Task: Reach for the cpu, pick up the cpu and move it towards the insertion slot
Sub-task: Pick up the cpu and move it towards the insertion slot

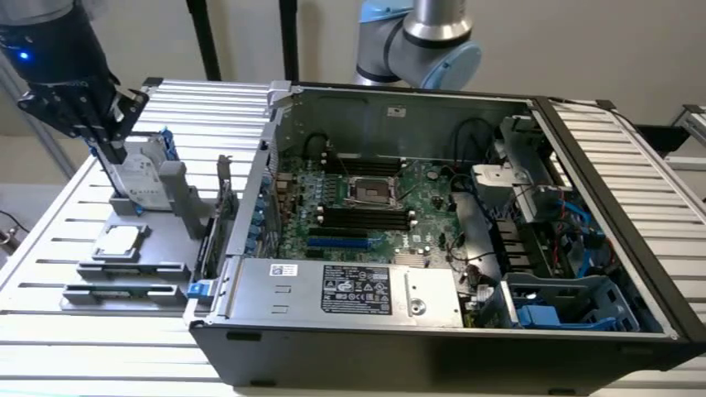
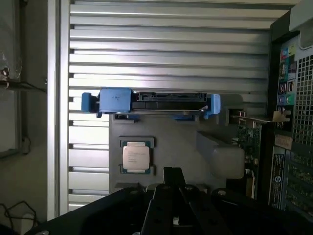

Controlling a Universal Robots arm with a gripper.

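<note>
The cpu [image 1: 119,241], a small square chip with a silvery top, lies flat in a grey holder on the slatted table at the exterior view's left; it also appears in the wrist view [image 2: 135,156]. My gripper [image 1: 114,153] hangs above and behind it, close to the upright hard drive, with nothing held. In the wrist view its dark fingers [image 2: 173,172] meet in one tip, shut. The insertion slot [image 1: 372,192], a silvery frame around a dark centre, sits on the motherboard inside the open computer case.
An upright silver hard drive in a blue frame [image 1: 144,174] stands just behind the cpu holder [image 1: 165,219]. Two long grey holders lie in front. The case's metal side wall [image 1: 248,207] rises between holder and motherboard. A power supply [image 1: 353,289] and cables fill the case's front and right.
</note>
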